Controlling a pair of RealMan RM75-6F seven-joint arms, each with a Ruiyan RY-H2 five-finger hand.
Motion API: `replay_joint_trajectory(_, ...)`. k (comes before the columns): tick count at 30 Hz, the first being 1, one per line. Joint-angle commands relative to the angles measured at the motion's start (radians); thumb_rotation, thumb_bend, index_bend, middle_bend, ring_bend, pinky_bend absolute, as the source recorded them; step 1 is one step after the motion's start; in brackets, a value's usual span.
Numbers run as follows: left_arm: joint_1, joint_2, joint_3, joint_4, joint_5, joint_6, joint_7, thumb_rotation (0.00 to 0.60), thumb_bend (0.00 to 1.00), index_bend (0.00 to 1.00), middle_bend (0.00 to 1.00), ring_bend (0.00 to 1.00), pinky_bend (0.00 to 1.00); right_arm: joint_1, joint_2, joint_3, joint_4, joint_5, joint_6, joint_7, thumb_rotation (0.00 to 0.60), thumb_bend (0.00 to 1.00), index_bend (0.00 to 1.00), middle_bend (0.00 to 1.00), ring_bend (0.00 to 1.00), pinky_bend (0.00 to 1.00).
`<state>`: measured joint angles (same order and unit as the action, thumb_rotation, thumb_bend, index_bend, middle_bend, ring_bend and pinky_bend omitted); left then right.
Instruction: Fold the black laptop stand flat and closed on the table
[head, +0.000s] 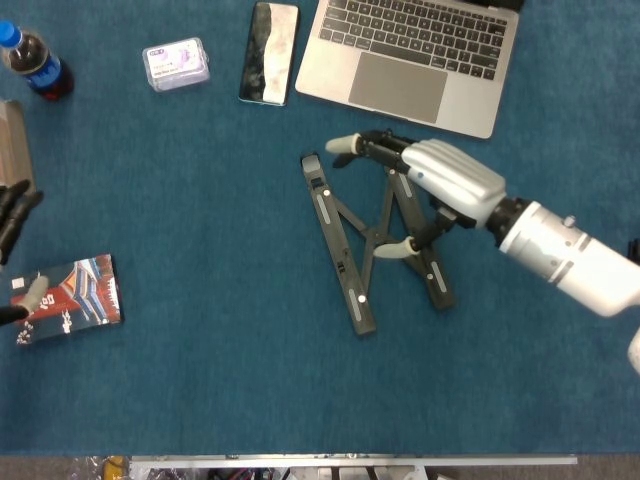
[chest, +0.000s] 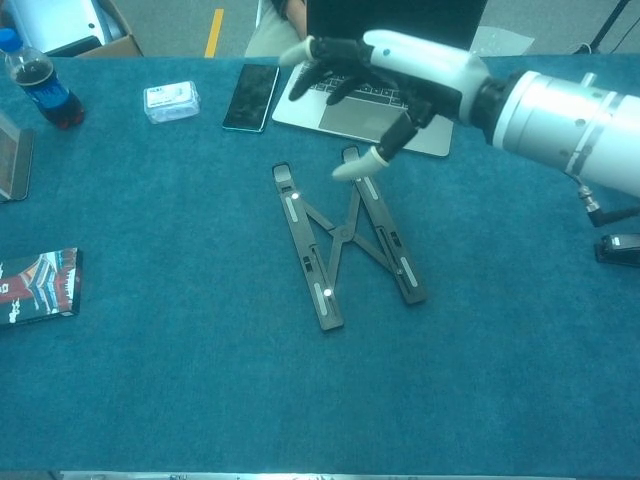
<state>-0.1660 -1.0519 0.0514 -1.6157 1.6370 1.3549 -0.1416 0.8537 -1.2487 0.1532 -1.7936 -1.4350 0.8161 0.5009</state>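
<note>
1. The stand (head: 370, 240) lies flat mid-table, rails still splayed; right hand (chest: 400, 75) hovers above, fingers spread, empty.
2. Only the head view shows left hand (head: 15, 240), fingers apart.
3. One laptop (head: 420, 60), one phone (head: 268, 52).

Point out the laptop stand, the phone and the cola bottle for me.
laptop stand (head: 340, 245): head view, on its left rail.
phone (head: 269, 52): head view, middle of its screen.
cola bottle (chest: 40, 85): chest view, on its dark body below the blue cap.

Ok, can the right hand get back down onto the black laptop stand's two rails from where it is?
Probably yes: the right hand hovers open just above the black laptop stand, which lies flat, rails spread, with nothing between them.
</note>
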Motion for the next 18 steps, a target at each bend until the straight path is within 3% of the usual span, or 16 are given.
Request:
replay_joint_trajectory(1,-0.036,0.004,0.001,-0.005,0.024,-0.038,0.012,0.6,0.35,0.02,0.04,0.0,0.0,-0.018,0.013,-0.037,0.009,-0.01,0.006,-0.096,0.6,0.0,0.13,0.23,0.11,0.19)
replay_joint_trajectory(8,-0.131,0.001,0.006,-0.025,0.066,-0.163,0.069,0.6,0.35,0.02,0.04,0.0,0.0,-0.041,0.021,-0.076,0.018,-0.032,0.027,-0.26,0.6,0.0,0.13,0.23,0.1,0.19)
replay_joint_trajectory(18,-0.229,-0.026,-0.006,-0.063,0.036,-0.307,0.15,0.6,0.35,0.02,0.04,0.0,0.0,-0.057,0.016,-0.122,0.056,-0.078,0.034,-0.442,0.6,0.0,0.13,0.19,0.09,0.19)
